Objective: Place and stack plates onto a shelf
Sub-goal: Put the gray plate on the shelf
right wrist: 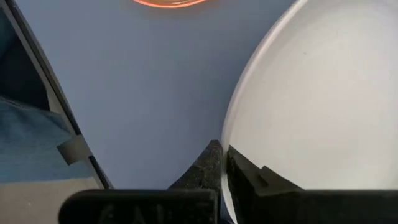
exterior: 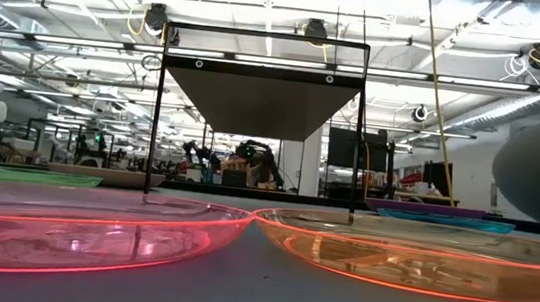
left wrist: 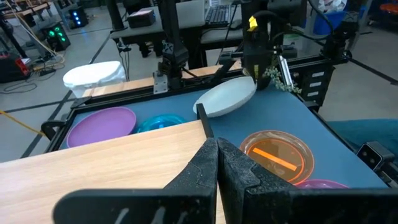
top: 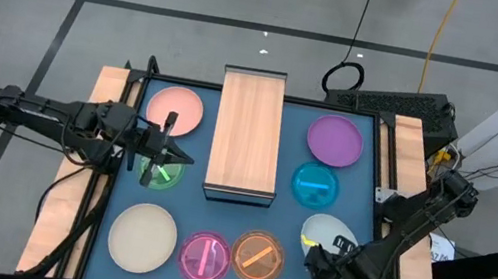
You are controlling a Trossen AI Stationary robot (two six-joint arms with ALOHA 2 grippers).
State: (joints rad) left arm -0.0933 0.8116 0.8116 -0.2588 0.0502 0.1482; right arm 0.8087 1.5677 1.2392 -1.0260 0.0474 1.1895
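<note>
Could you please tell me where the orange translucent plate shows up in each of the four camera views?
High view: orange plate at the bottom centre, right of the magenta plate.
Low view: orange plate in the right foreground, rim beside the magenta plate.
Left wrist view: orange plate to the right of the wooden shelf.
Right wrist view: only its glowing rim at the top edge.
Shared landmark: the blue tabletop.

I can read no text, label, brand, number or sign in any of my four camera views. The plates and the wooden shelf (top: 249, 135) carry no markings that I can see, and the screens and equipment in the room behind the shelf are too far off for any lettering to be made out.
</note>
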